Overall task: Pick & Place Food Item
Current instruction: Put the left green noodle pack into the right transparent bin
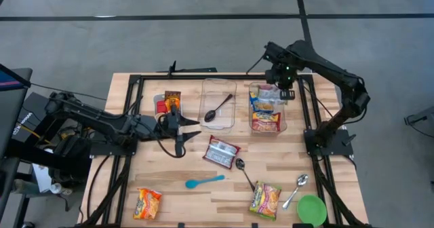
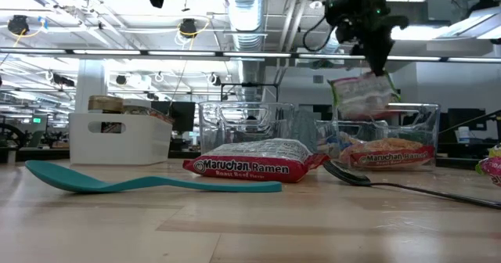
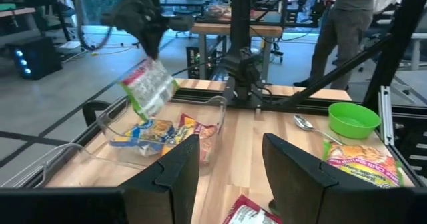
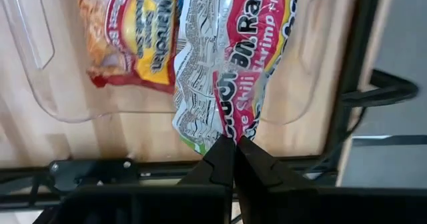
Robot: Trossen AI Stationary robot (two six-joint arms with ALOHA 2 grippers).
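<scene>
From above, the right pincer [image 1: 283,87] is seen over the clear bin [image 1: 267,108] near the table's [image 1: 190,194] far right edge, clamped on a ramen packet [image 1: 271,93] hung above the packets already inside. The left pincer [image 1: 182,128] waits toward the far left side, half open and holding nothing.

At table height, the packet [image 2: 360,95] dangles by its top edge above the bin [image 2: 385,138], clear of its rim.

In the left wrist view, the packet [image 3: 148,89] hangs tilted over the bin [image 3: 160,132].

In the right wrist view, the fingers [image 4: 230,159] are pinched shut on the crimped seam of the packet [image 4: 223,71]. The packet is judged light, crinkly and slippery, with brittle noodles inside; the flat sealed seam is the best place to hold it.
</scene>
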